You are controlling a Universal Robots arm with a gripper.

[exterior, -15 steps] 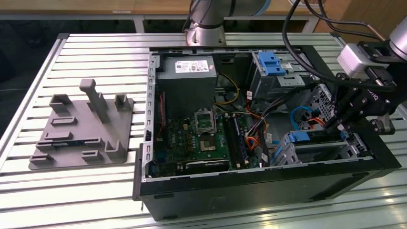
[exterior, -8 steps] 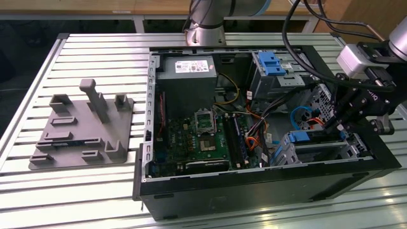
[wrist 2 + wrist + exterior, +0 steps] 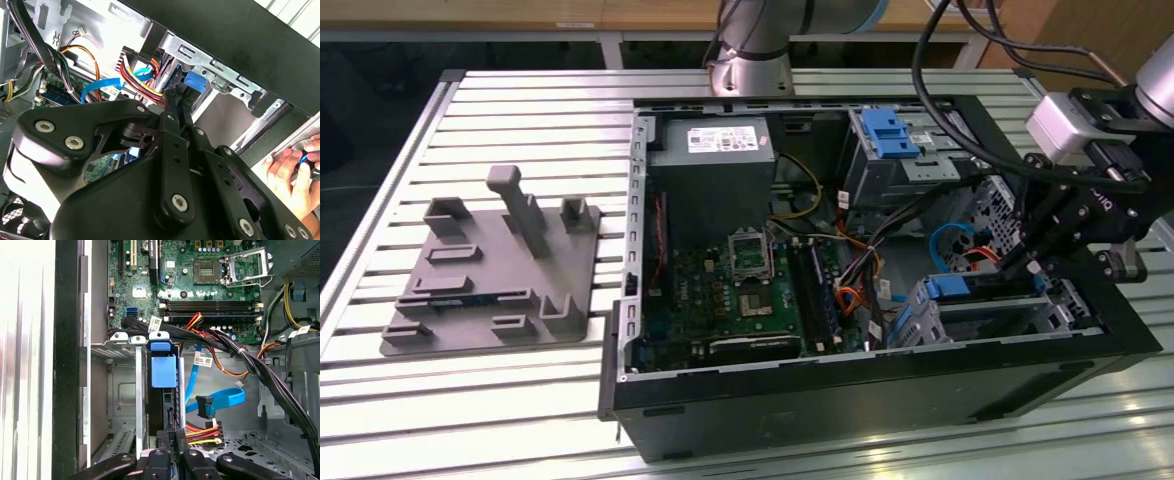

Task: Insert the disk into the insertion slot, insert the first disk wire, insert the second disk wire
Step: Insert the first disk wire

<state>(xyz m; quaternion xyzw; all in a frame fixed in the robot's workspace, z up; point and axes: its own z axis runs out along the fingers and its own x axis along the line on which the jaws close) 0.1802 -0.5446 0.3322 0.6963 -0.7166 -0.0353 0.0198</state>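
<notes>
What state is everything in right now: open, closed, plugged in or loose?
computer case: open, side panel off.
disk: standing in the insertion slot.
end effector: shut on the end of the power wires.
blue cable: loose, plug unattached.

I take this for a robotics lab or test workshop. The table (image 3: 494, 400) is built of bare aluminium slats, with a robot arm's base (image 3: 750, 60) standing at its far edge. On it lie an opened computer case (image 3: 854, 400), its circuit board (image 3: 734, 290) exposed, and a grey holding jig (image 3: 494, 270).
</notes>
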